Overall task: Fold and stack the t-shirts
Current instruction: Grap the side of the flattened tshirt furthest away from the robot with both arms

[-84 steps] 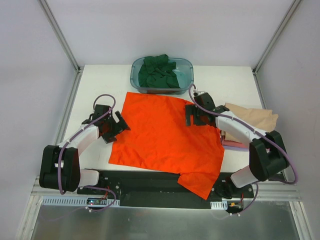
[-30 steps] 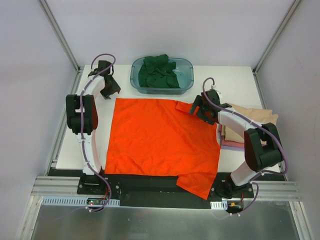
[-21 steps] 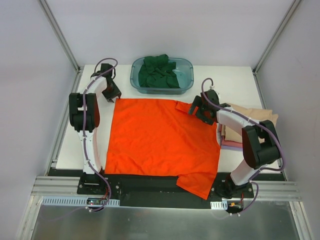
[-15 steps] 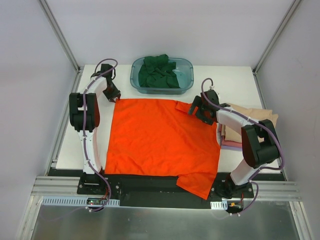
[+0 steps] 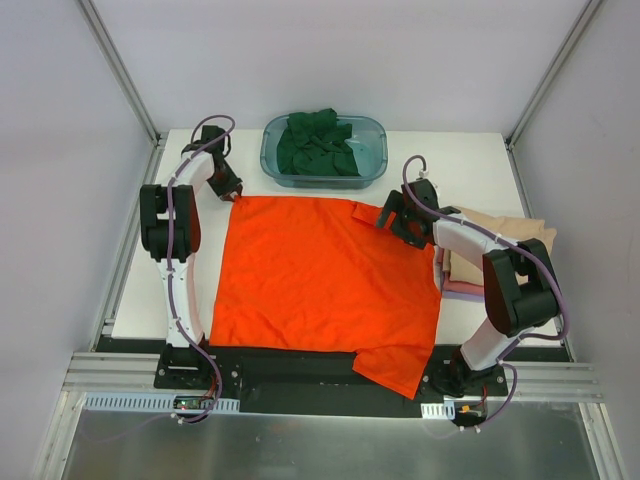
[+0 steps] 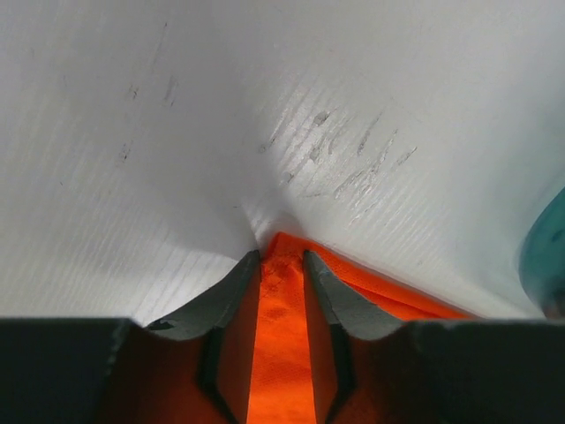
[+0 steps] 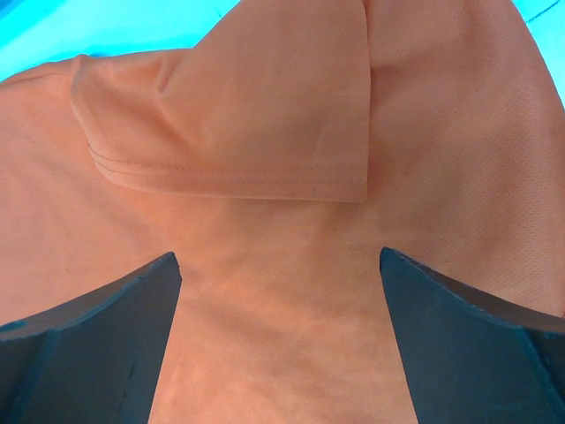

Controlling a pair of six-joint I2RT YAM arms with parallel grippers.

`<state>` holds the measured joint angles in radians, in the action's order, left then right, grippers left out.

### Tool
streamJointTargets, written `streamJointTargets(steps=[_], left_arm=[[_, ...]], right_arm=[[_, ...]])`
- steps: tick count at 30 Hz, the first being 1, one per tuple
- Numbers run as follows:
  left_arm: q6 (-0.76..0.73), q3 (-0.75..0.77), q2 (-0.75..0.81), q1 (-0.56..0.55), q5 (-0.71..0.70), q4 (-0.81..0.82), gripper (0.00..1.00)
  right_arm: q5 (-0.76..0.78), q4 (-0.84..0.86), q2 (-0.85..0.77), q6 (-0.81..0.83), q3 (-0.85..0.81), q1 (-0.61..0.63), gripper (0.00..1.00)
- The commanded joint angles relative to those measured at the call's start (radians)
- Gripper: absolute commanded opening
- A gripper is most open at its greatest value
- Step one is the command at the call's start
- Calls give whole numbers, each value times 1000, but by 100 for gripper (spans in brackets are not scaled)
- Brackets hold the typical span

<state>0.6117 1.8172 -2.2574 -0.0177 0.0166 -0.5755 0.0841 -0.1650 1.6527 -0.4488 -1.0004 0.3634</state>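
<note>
Jaws: left gripper (image 6: 281, 258) clamped on the far-left corner of the orange-red t-shirt (image 5: 320, 280); right gripper (image 7: 278, 265) spread wide above its turned-in sleeve.
Progress is judged early: that shirt lies flat and unfolded on the desk (image 5: 460, 165), dark green shirts (image 5: 318, 140) wait in the tub (image 5: 372, 152), and a folded beige-and-pink stack (image 5: 500, 238) sits at right.
</note>
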Motion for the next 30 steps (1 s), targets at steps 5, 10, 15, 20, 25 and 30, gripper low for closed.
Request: streamJointTargets(steps=[5, 10, 15, 20, 25, 30], left_arm=[[-24, 34, -47, 10, 49, -26, 0], [-44, 2, -4, 10, 23, -17, 0], [-79, -29, 38, 10, 28, 23, 0], [-89, -44, 50, 10, 39, 40, 0], [-90, -52, 59, 10, 36, 46, 0], [-95, -67, 79, 10, 45, 60, 0]], right_arm=[[28, 54, 38, -44, -37, -9, 98], [33, 65, 87, -39, -79, -30, 99], [29, 70, 136, -31, -121, -38, 95], [8, 73, 168, -33, -159, -55, 89], [23, 74, 180, -27, -176, -58, 83], [-4, 74, 199, -24, -187, -63, 70]])
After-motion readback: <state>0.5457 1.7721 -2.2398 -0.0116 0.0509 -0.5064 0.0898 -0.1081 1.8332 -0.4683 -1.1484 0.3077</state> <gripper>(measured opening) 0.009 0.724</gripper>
